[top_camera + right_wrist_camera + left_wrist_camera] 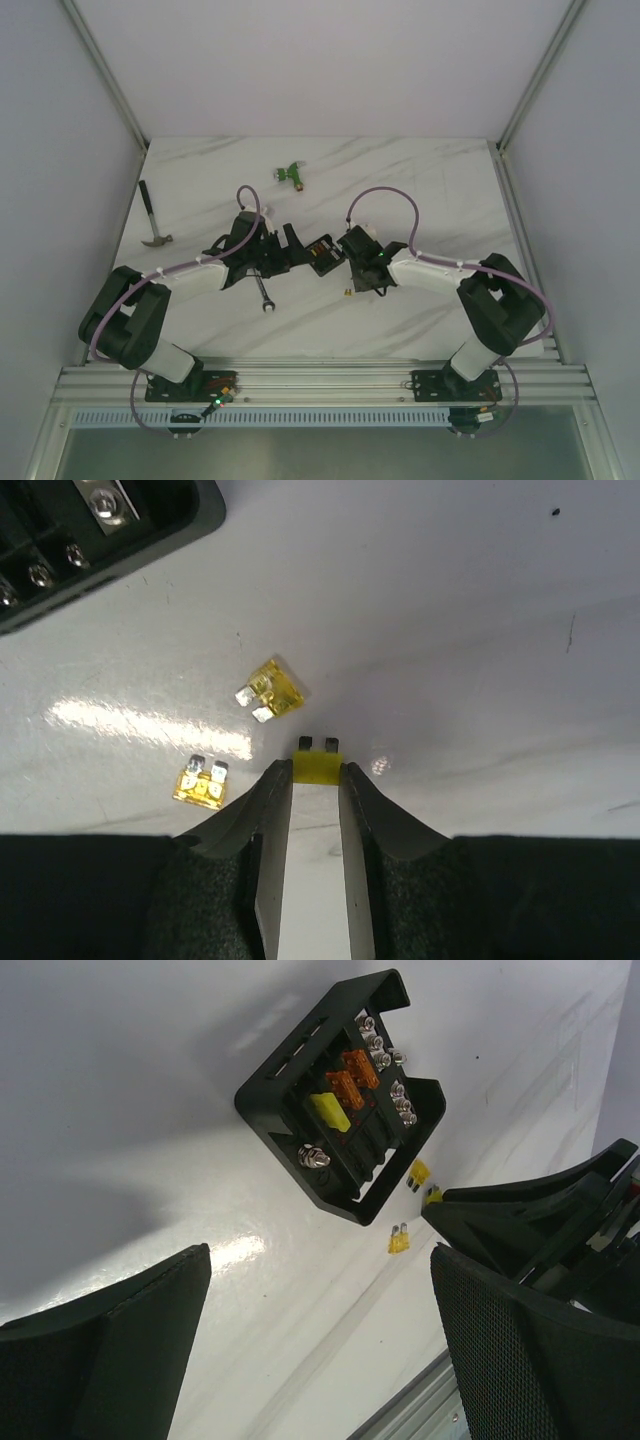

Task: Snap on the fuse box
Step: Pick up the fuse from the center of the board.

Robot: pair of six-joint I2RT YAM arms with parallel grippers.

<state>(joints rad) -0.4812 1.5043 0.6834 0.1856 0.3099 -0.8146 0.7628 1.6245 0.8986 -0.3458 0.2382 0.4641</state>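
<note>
A black fuse box (pixel 340 1100) sits uncovered near the middle of the marble table (pixel 420 190), turned cornerwise to the table's near edge, with orange and yellow fuses and rows of screws showing. No lid can be made out on it.

The right end effector (pixel 317 780), just right of the box and a little nearer the arm bases, has its fingers drawn close together and pinches a small yellow fuse (pixel 317 767) by the body, prongs pointing away from the fingers. From those fingertips the box lies ahead and to the left, only its corner in the wrist view. Two loose fuses (pixel 270 692) lie on the table between the tips and that corner.

The left end effector (pixel 320 1290) stands on the other side of the box, spread as wide as it goes and holding nothing, its open fingers facing the box.

The box lies between the two arms, close to both. Judging by the grip, the coming move belongs to the right arm: a short carry up and left to bring the pinched fuse prongs-down over a free slot, clearing the loose fuses on the way.
</note>
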